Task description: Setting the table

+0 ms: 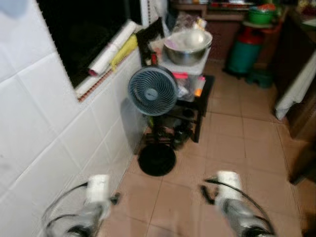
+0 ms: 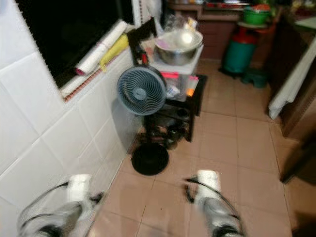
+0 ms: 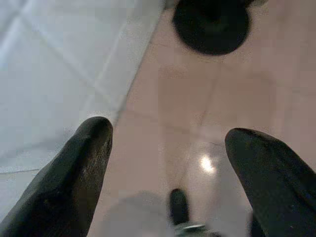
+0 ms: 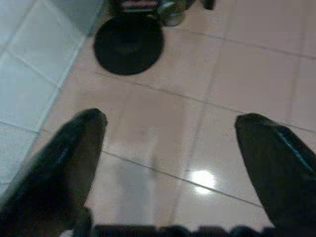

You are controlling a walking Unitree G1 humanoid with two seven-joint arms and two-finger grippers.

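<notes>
Both my arms hang low over the tan tiled floor (image 1: 232,148), the left arm (image 1: 96,197) close to the white tiled wall (image 1: 49,123), the right arm (image 1: 229,192) beside it. The left gripper (image 3: 168,133) is open with nothing between its fingers, above floor and wall base. The right gripper (image 4: 170,118) is also open and empty over the tiles. A large steel bowl (image 1: 187,44) rests on a white box (image 1: 190,64) on a black stand (image 1: 203,96) ahead. A table with a white cloth (image 1: 296,89) sits at the right edge.
A grey fan (image 1: 153,91) on a round black base (image 1: 157,159) stands by the wall in front of the stand. Rolled paper (image 1: 111,49) lies on the window sill. A green cylinder (image 1: 244,54) and a green basin (image 1: 260,15) stand further back. The picture is blurred.
</notes>
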